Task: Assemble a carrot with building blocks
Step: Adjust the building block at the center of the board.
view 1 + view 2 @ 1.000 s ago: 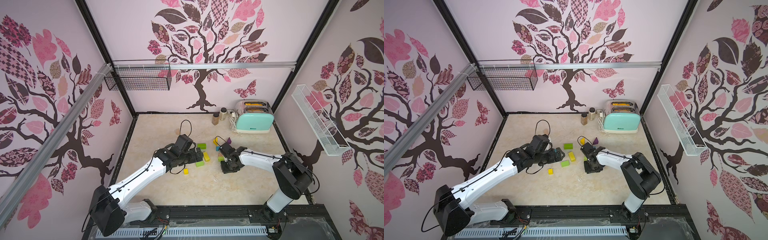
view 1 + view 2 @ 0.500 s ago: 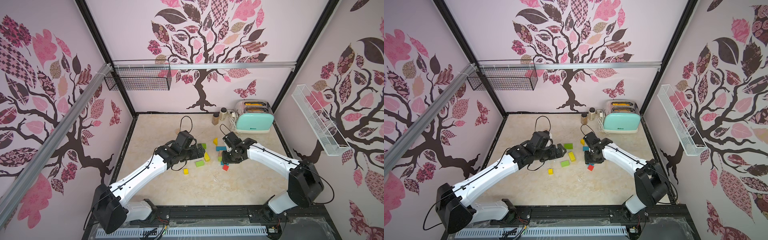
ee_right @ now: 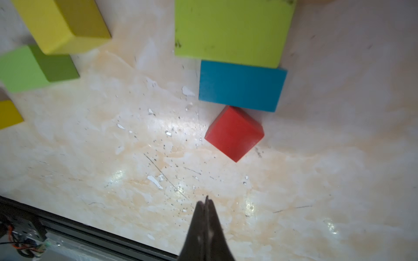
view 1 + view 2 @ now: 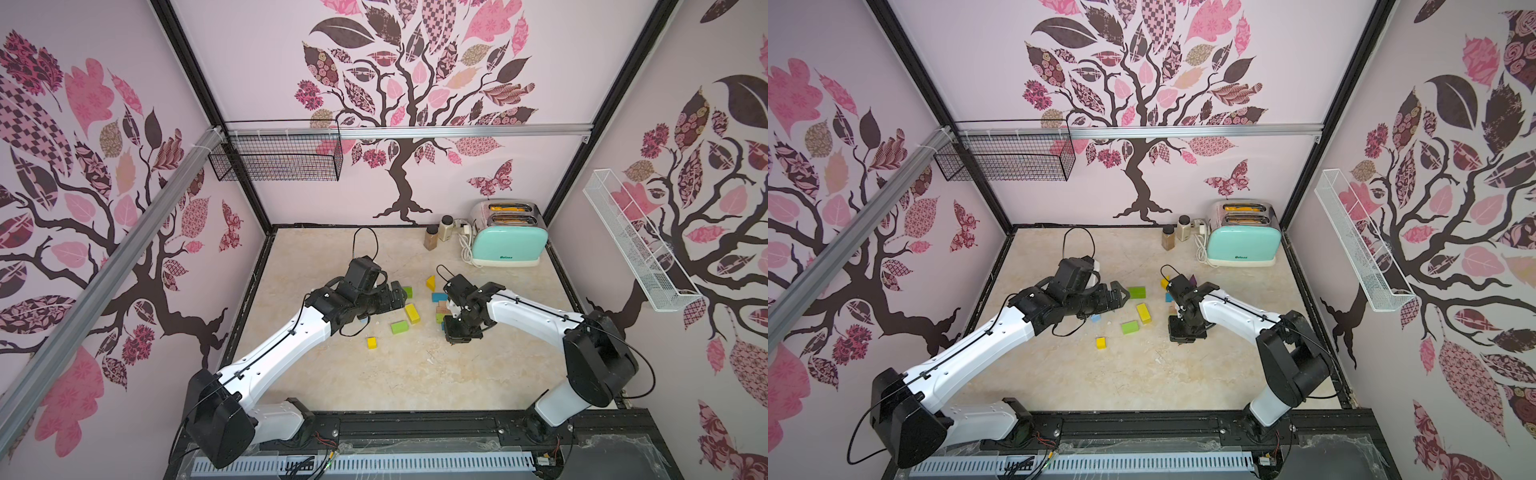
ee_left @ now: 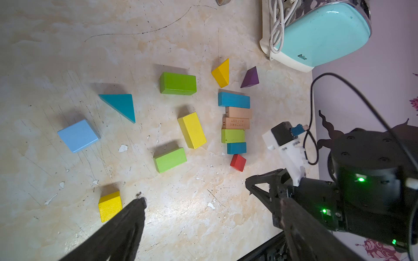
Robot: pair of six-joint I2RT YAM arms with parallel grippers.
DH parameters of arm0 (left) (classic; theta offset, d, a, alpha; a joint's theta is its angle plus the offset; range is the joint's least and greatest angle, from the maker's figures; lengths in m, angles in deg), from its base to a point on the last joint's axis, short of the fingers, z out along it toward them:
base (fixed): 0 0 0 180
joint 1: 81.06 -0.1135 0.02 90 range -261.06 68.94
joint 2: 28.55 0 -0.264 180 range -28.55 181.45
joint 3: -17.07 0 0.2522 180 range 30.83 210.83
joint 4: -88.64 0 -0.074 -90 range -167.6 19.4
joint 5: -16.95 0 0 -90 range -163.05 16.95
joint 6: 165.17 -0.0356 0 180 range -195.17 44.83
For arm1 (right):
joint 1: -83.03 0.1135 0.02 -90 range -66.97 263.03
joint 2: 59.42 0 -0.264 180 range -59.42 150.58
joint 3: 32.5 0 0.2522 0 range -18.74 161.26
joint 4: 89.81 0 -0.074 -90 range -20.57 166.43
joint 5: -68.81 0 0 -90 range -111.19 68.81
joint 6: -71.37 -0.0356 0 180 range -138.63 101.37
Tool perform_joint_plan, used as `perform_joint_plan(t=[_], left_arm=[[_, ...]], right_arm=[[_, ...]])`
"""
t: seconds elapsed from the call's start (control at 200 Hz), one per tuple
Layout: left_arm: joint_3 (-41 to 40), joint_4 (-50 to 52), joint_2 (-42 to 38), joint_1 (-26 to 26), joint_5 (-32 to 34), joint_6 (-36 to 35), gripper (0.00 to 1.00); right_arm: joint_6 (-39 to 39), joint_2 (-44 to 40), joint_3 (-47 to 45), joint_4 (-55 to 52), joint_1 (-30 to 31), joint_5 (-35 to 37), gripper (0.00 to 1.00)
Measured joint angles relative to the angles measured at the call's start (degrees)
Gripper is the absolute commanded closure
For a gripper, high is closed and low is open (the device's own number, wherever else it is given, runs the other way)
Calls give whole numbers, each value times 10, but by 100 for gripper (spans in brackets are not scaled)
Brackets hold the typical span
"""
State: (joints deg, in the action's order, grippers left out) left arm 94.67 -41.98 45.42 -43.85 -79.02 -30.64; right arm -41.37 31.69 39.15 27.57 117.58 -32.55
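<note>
One target: small red wooden cube [image 3: 234,133] | sits near, ahead of right gripper [image 3: 205,203], corner-first | tips pressed together, empty | left gripper [image 5: 194,190] spread, farther off

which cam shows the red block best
Right wrist view: the red block sits close up, sharp and unblocked. The left wrist view shows it small. In both top views the right arm covers it.

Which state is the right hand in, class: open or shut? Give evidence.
Shut. In the right wrist view the right hand has its fingers pressed together, nothing between; the red cube lies apart on the table.
</note>
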Motion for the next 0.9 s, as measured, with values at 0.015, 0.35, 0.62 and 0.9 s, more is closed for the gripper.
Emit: perform_joint_plan(t=[0.015, 0.35, 0.62, 0.9], left_arm=[[0, 0, 0, 0, -2, 0, 2], [0, 0, 4, 0, -10, 0, 2], [0, 0, 9, 0, -10, 0, 2], [0, 1, 9, 0, -10, -3, 2]], right_arm=[[-3, 0, -4, 3, 1, 0, 98], [-31, 26, -38, 71, 2, 31, 100], [-50, 30, -38, 94, 2, 78, 100], [-53, 30, -39, 95, 2, 94, 100]])
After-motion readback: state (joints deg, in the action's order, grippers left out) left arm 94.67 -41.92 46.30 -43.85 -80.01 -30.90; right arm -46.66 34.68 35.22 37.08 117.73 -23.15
